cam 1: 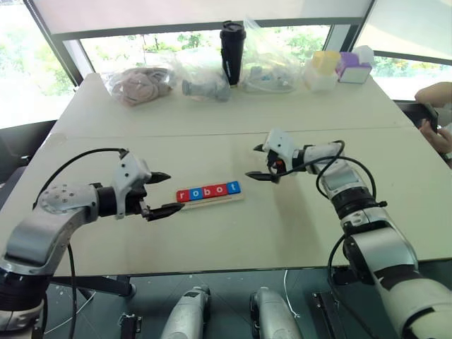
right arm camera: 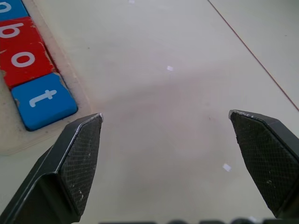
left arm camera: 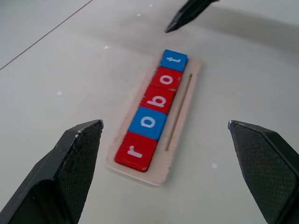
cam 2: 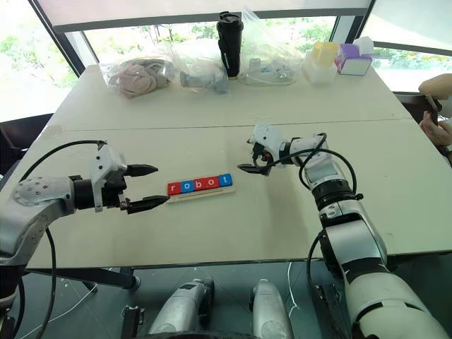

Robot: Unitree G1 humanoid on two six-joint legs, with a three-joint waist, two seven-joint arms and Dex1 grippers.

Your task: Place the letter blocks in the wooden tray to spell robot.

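Five letter blocks (cam 1: 209, 191) lie in a row in the wooden tray (cam 1: 215, 202) at the table's middle, reading r, o, b, o, t: red, blue, red, red, blue. The same row shows close up as the letter blocks (left arm camera: 154, 110) on the wooden tray (left arm camera: 180, 106). My left gripper (cam 1: 163, 192) hovers just left of the tray, open and empty. My right gripper (cam 1: 263, 162) hangs just right of the tray, open and empty, with the blue t block (right arm camera: 43, 102) beside one of its fingers (right arm camera: 70, 168).
At the table's far edge stand a black tumbler (cam 1: 232, 51), clear plastic bags (cam 1: 166, 80) with items, and small pastel boxes (cam 1: 337, 68). A person's hand (cam 1: 434, 116) holding a device is at the right edge. A seam crosses the table behind the tray.
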